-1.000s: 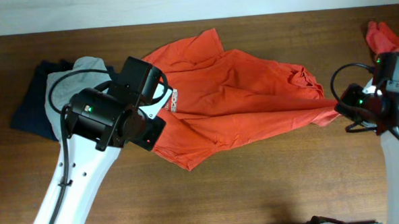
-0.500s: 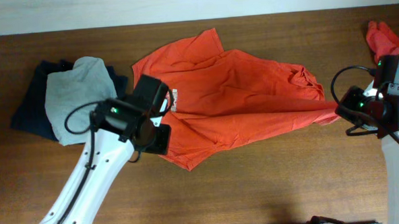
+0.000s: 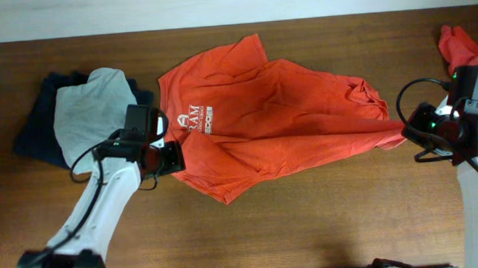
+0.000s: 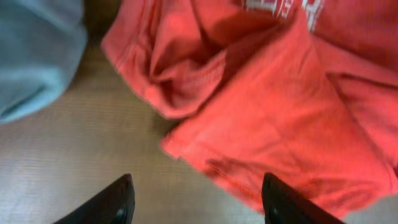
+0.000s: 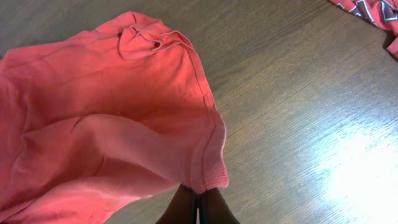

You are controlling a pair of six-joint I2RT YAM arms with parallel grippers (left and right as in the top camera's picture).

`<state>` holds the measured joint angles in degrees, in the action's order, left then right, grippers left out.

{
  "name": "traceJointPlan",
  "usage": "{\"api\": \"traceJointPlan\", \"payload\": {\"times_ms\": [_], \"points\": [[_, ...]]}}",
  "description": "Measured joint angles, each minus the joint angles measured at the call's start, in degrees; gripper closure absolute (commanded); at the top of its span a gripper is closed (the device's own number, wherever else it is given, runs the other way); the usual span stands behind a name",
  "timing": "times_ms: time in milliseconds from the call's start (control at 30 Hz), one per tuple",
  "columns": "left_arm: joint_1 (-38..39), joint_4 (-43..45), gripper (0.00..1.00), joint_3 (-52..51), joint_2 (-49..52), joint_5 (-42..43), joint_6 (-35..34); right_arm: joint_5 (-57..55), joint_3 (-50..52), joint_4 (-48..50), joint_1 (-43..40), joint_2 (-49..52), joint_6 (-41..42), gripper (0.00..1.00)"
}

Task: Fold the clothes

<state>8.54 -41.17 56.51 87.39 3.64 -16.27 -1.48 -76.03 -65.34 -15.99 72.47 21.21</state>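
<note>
Shirt (image 3: 279, 116) lies crumpled across the table (image 3: 324, 227), its right edge pinched in the closed right claw (image 5: 196, 202), apparently to hold it taut, while the left claw (image 4: 197, 193), spread and empty, hovers beside its left edge.

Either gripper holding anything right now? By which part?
The right gripper pinches the orange-red T-shirt by a hemmed corner. The left gripper is open, holding nothing.
</note>
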Motion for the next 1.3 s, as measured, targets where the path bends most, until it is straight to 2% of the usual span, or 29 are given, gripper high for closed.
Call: {"api": "traceJointPlan", "payload": {"times_ms": [67, 300, 400, 533, 633, 800, 1000, 1300], "points": [[0.00, 2.05, 0.40, 0.00, 2.99, 0.31, 0.35, 0.00, 0.00, 0.04, 0.00, 0.00, 0.02, 0.96], [0.00, 6.27, 0.42, -0.17, 11.96, 0.68, 1.11, 0.00, 0.00, 0.31, 0.00, 0.00, 0.02, 0.96], [0.00, 7.21, 0.57, -0.17, 12.59, 0.63, 1.97, 0.00, 0.00, 0.37, 0.00, 0.00, -0.02, 0.96], [-0.07, 6.93, 0.87, -0.17, 12.59, 0.70, 2.67, 0.00, 0.00, 0.39, 0.00, 0.00, 0.02, 0.96], [-0.07, 5.44, 0.99, -0.17, 12.59, 0.94, 2.58, -0.02, 0.00, 0.39, 0.00, 0.00, 0.00, 0.96], [-0.07, 0.00, 0.99, 0.31, 12.59, 2.16, 2.99, 0.00, 0.00, 0.39, 0.00, 0.02, 0.00, 0.96], [-0.07, -14.27, 1.00, 6.49, 9.14, 3.32, 2.99, -0.02, 0.00, 0.42, 0.00, 0.02, 0.00, 0.96], [-1.64, -23.56, 0.99, 12.68, -19.34, 3.52, 2.95, -0.24, 0.00, -3.21, 0.00, 0.00, -0.15, 0.96]]}}
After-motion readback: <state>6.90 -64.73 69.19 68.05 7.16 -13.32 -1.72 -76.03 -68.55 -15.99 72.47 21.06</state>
